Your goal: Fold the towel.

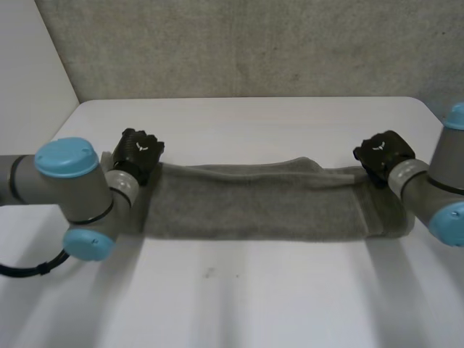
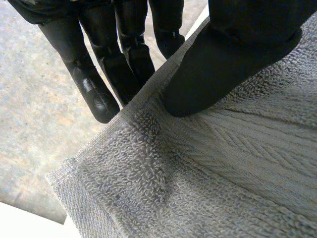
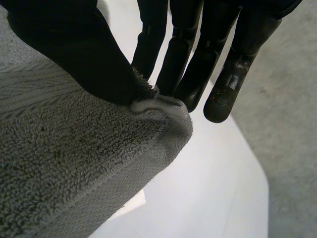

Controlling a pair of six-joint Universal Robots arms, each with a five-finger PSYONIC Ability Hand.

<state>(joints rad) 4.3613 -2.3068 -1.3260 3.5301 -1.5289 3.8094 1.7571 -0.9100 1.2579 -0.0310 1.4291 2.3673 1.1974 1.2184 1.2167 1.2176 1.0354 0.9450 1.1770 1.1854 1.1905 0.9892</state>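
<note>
grey towel (image 1: 254, 199) stretched as a long band between both hands across the white table (image 1: 254, 297).
the left hand (image 1: 138, 152) grips the towel's left end: its thumb (image 2: 223, 69) presses the terry just inside the hemmed edge, the straight fingers (image 2: 124, 64) behind it, pinching the cloth. the band runs across the table's middle, its far edge slightly bunched. the right hand (image 1: 383, 154) pinches a puckered corner of the right end between thumb and fingers.

Grey arms (image 1: 43, 181), blue caps (image 1: 65, 157), black robot hands (image 1: 140, 151) (image 1: 382, 151)
</note>
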